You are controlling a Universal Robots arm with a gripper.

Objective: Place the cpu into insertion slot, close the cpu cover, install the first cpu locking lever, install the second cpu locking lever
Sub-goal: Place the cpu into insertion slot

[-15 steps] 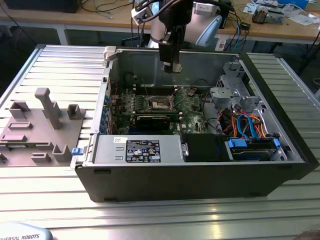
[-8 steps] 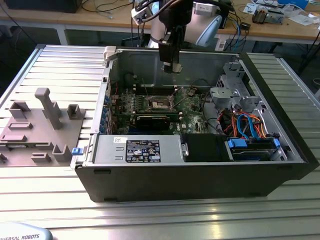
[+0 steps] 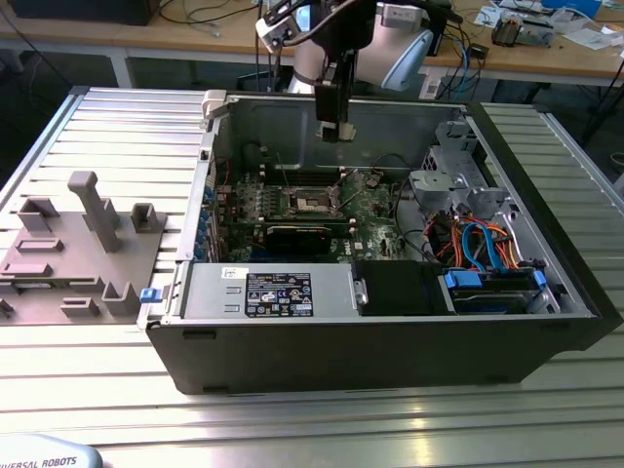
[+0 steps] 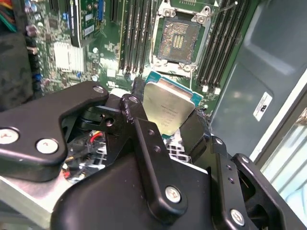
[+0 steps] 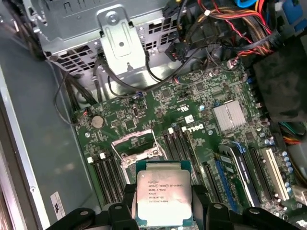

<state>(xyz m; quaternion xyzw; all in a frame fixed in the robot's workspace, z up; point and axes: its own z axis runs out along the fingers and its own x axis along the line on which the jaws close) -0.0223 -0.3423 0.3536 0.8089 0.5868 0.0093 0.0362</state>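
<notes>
Cpu sits clamped in the pincer, with the insertion slot at the pincer's six o'clock in the exterior view, so it likely needs lowering flat and softly.

Ribbed metal table; wooden bench behind, perhaps cluttered.

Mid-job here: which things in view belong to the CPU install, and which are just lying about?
Belongs to the job: the gripper, shut on the cpu; the empty insertion slot.
Just lying about: grey fixture blocks at the exterior view's left; drive cage; coloured cables; finned heatsink.
</notes>
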